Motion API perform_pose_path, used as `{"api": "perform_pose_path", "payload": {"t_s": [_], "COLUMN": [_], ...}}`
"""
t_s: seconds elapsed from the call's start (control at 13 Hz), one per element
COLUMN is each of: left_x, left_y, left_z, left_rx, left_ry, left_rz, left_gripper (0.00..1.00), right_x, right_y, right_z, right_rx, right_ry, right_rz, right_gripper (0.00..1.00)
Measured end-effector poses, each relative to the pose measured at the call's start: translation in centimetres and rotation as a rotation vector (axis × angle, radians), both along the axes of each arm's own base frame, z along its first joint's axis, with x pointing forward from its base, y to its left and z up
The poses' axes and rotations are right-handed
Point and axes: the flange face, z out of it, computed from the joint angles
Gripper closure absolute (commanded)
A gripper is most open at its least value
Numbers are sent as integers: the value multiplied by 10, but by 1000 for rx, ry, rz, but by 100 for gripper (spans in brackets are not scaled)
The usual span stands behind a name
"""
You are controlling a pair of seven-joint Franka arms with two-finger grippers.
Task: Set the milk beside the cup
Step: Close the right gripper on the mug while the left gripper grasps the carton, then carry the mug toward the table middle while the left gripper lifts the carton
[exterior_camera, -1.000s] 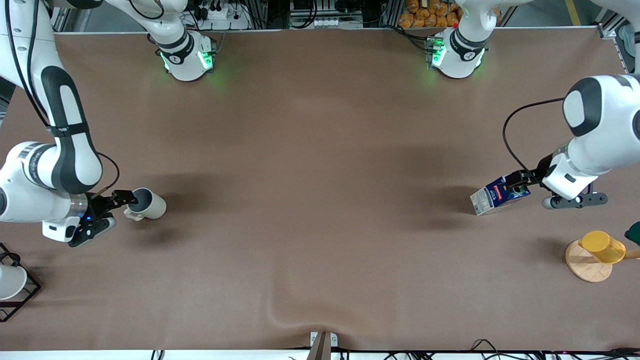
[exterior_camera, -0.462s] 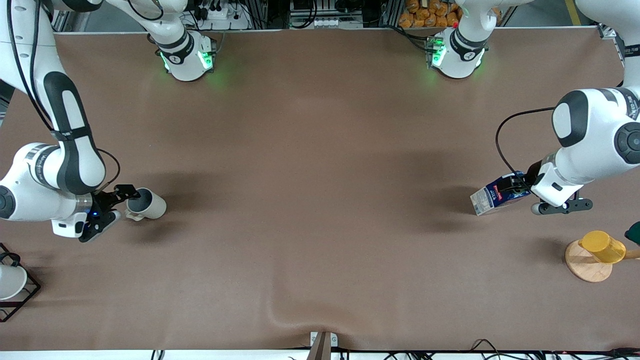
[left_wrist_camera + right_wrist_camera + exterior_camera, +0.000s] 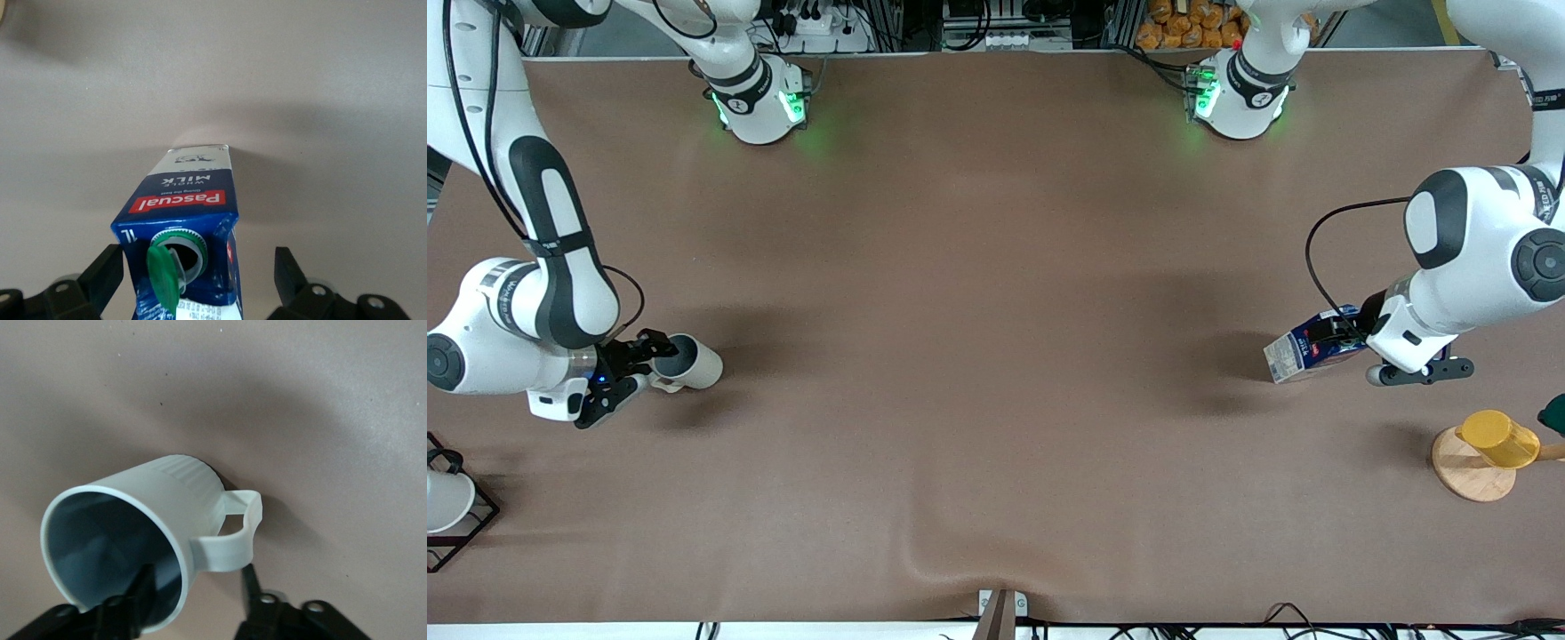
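Note:
The milk [image 3: 1303, 356] is a dark blue and white carton with a red label strip and a green cap. It stands on the table near the left arm's end. In the left wrist view the milk [image 3: 187, 200] has its cap flipped open. My left gripper [image 3: 1343, 342] is open, and its fingers straddle the carton's top [image 3: 197, 259]. The cup [image 3: 689, 363] is an off-white mug with a grey inside, near the right arm's end. My right gripper [image 3: 647, 356] is open at the cup's rim [image 3: 195, 580]. One finger is inside the cup [image 3: 167, 500] and the other is outside, by the handle [image 3: 230, 540].
A yellow cup [image 3: 1498, 437] hangs on a round-based wooden stand [image 3: 1467, 476] nearer the front camera than the milk. A white cone vessel in a black wire frame [image 3: 445, 502] stands on the right arm's side of the table. The cloth has a fold [image 3: 925, 560] at the front edge.
My left gripper has moved in over the milk's top. My right gripper has moved in at the cup, one finger now inside the rim. The milk and the cup have stayed in place.

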Motion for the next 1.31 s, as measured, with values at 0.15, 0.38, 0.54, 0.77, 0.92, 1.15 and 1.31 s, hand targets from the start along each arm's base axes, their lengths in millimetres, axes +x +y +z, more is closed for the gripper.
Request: {"api": "perform_pose_path", "payload": {"t_s": [0.15,0.38,0.54,0.77,0.92,1.15,1.31], "left_x": [1,2,2,4,5,5,6], "left_y": [1,5,5,5,5,5,4], "left_z": [-2,-2,-5,-7,-7,-6,-5], "left_rx": [0,0,0,0,0,0,0], "left_ry": [3,2,6,9,8,5,3], "left_rz": [5,12,13,13,13,12,11], "left_gripper": [10,20,25,33,39,43,43], "right_x": [3,13,22,39,50,47,29], "right_y": [5,9,24,83,152,278,345], "right_z": [2,13,25,43,62,91,94], "right_rx": [1,-6,-20,-35,-20,19,17], "right_ry": [-7,-39,-56,-86,-126,-166,-162], "right_rz": [9,-2,-35,-36,10,50,78], "right_gripper": [100,100,100,100,100,100,100]}}
